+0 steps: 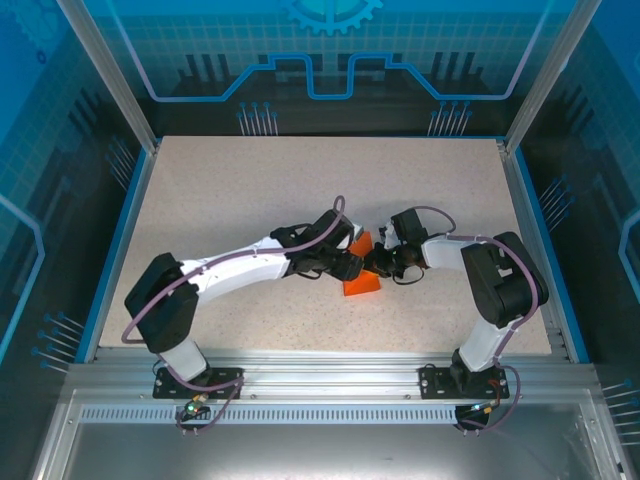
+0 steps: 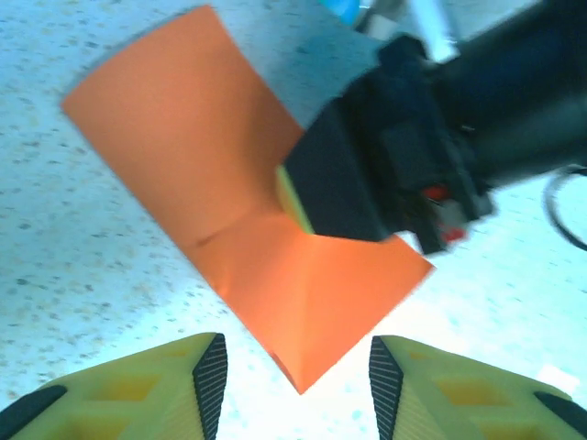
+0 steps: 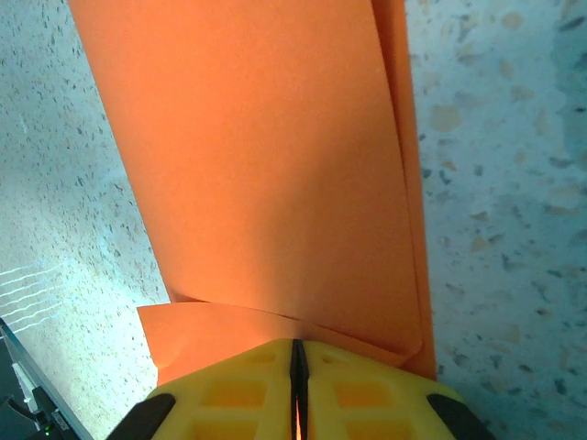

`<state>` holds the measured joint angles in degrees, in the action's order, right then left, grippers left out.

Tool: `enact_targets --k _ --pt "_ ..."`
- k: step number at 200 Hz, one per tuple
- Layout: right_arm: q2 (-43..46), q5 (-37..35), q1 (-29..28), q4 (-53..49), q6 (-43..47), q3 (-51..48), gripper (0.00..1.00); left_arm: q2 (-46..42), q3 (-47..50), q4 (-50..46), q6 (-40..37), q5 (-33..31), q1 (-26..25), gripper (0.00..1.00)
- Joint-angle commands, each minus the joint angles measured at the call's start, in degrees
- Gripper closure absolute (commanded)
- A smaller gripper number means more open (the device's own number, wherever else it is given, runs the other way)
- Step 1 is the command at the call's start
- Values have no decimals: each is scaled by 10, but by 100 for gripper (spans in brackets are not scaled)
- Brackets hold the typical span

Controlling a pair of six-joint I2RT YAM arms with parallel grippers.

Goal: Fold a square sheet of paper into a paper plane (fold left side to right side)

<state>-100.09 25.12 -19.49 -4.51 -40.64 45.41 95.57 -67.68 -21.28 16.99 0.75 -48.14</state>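
The folded square sheet of paper (image 1: 361, 286) lies mid-table as a bright orange creased shape. In the left wrist view the sheet (image 2: 229, 183) is a folded band with a pointed corner aimed at my left gripper (image 2: 298, 378). That gripper is open, and the paper tip lies well below it without touching either finger. My right gripper (image 1: 381, 263) comes in from the right and shows as a dark block (image 2: 367, 183) clamped on the sheet's edge. In the right wrist view, my right gripper (image 3: 295, 367) has its yellow fingers pressed together on the paper (image 3: 275, 165), whose layers spread out ahead.
The speckled beige table (image 1: 250, 190) stretches wide behind and beside the two arms. A blue rim and metal frame posts (image 1: 520, 140) bound it. The grippers face each other very closely over the paper.
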Motion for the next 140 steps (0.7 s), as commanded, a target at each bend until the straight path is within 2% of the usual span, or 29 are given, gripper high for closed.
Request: enact_targets --k 1,41,68,140 --pt "-26 -28 -3 -27 2 -20 89 16 28 58 23 97 3 51" --pt "-25 -27 -4 -31 4 -18 89 84 7 80 31 136 0 54" --pt "-20 -26 -4 -33 5 -19 89 120 -3 70 30 127 -2 55" --pt "-14 -21 -4 -35 15 -19 89 125 31 70 44 124 -6 56"
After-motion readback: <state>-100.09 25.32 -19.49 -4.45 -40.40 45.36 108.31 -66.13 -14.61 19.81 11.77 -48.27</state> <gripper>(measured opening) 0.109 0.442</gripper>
